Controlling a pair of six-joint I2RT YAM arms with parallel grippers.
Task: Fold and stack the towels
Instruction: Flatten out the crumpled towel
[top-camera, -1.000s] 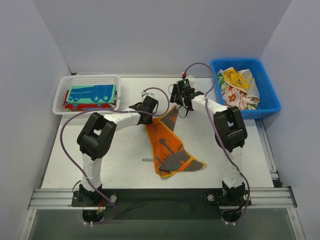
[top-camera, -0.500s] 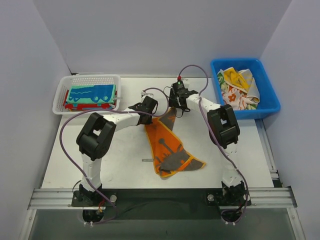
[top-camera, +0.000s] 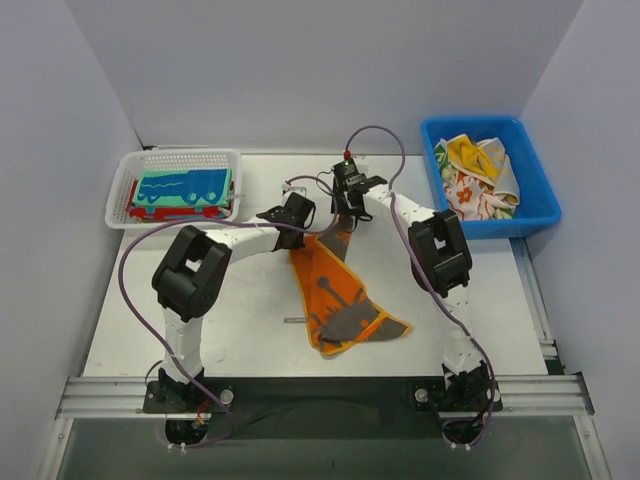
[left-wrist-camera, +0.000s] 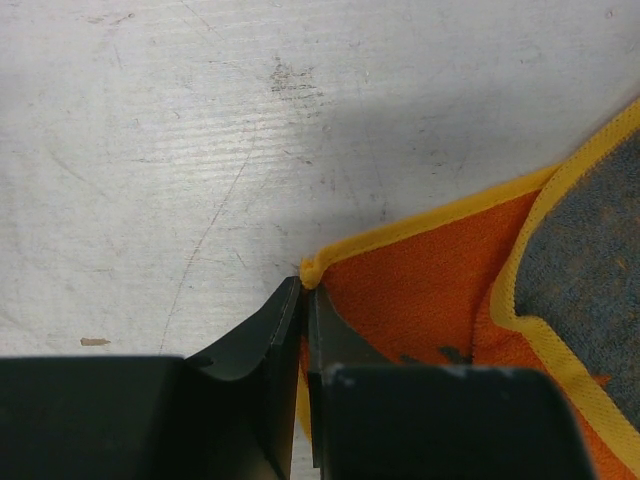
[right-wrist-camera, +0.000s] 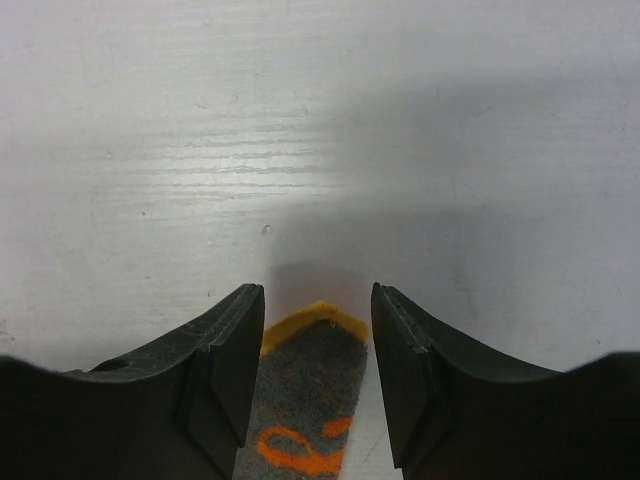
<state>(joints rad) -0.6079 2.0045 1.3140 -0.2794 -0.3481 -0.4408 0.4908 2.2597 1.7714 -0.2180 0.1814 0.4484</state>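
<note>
A grey towel with an orange border and lettering (top-camera: 335, 290) lies twisted in the middle of the table, orange side mostly up. My left gripper (top-camera: 296, 226) is shut on its yellow-edged far left corner (left-wrist-camera: 312, 272). My right gripper (top-camera: 346, 213) is open over the far right corner, whose grey tip (right-wrist-camera: 312, 345) lies between the fingers (right-wrist-camera: 235, 360) without touching them. Folded teal and red-and-blue towels (top-camera: 183, 191) are stacked in the white mesh basket (top-camera: 122, 178). Yellow and floral white towels (top-camera: 475, 175) lie crumpled in the blue bin (top-camera: 540, 205).
The basket stands at the far left and the blue bin at the far right of the white table. A small dark mark (top-camera: 294, 321) lies on the table left of the towel. Grey walls close in the table on three sides.
My right gripper has moved left and down toward the towel's far right corner. The left gripper and the towel have hardly moved.
</note>
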